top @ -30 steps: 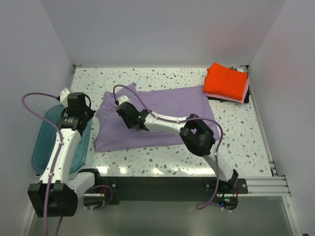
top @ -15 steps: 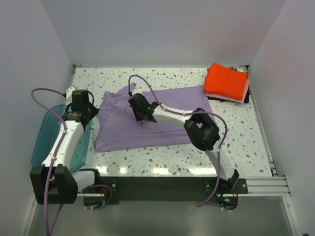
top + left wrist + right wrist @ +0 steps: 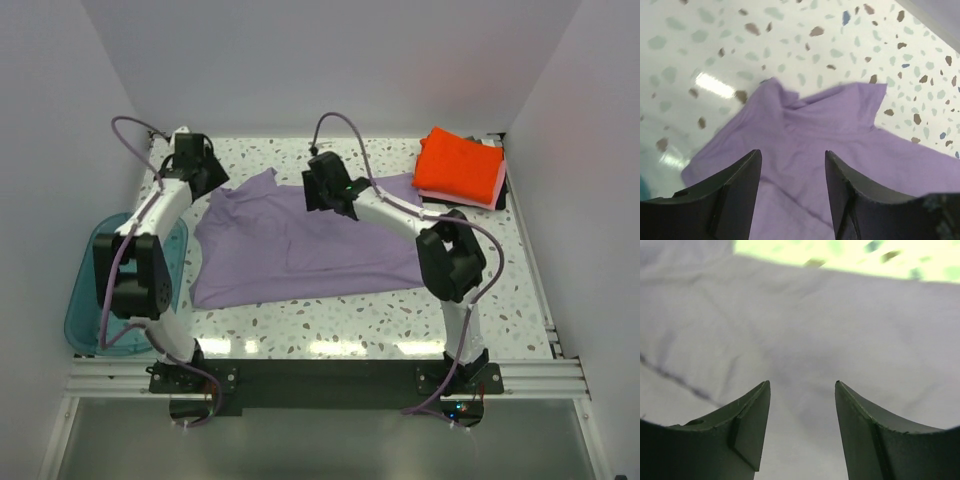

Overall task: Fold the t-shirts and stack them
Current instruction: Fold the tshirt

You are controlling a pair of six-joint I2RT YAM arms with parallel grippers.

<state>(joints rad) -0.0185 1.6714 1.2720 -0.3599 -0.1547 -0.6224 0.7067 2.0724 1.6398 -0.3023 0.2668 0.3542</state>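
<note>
A large lavender t-shirt (image 3: 300,250) lies spread across the middle of the table. My left gripper (image 3: 203,175) hovers open over its back left corner, where a sleeve (image 3: 840,115) bunches up; nothing is between the fingers (image 3: 735,185). My right gripper (image 3: 325,192) is open above the shirt's back edge, with flat cloth (image 3: 805,330) under it and nothing held. At the back right, a folded orange-red t-shirt (image 3: 458,165) tops a stack with a thin pink one (image 3: 499,186) and a dark one (image 3: 440,199) beneath.
A teal translucent tub (image 3: 85,300) sits by the left wall, next to the left arm. Bare speckled tabletop (image 3: 500,290) shows to the right of the lavender shirt and along the front. White walls close in on three sides.
Both grippers moved toward the back of the table and opened. The lavender shirt's back edge is still bunched at the left corner.
</note>
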